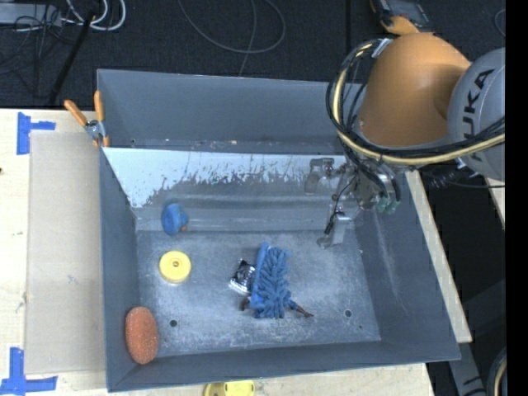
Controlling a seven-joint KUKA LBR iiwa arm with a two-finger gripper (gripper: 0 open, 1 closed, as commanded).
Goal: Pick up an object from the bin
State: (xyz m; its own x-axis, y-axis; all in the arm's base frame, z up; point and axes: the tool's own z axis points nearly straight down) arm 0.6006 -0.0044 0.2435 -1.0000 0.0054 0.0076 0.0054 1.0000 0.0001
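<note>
A blue fuzzy thing (271,283), long and shaggy like a brush head, is seen lying near the middle of the bin floor. Its long side runs from the back of the bin toward the front, tipped only a little. A small black and silver thing (241,278) is pressed against its left side, and a thin dark stick (299,311) pokes out at its front end. The gripper (332,231) is found close by, toward the back and to the view's right of the blue thing, with bare floor between them. Nothing is seen held in it, and whether it is open or closed cannot be told. The blue thing is judged to be the nearest thing to it, so a short move to the left and toward the front would be needed. A grip across the narrow side would likely be easiest. The bin (396,279) has its right wall and sloped back wall just beside the gripper, so little room is left there. More open floor is found on the left, where a yellow round disc (175,266), a small blue lump (173,218) and an orange-brown oval (141,334) in the front corner lie well apart.
</note>
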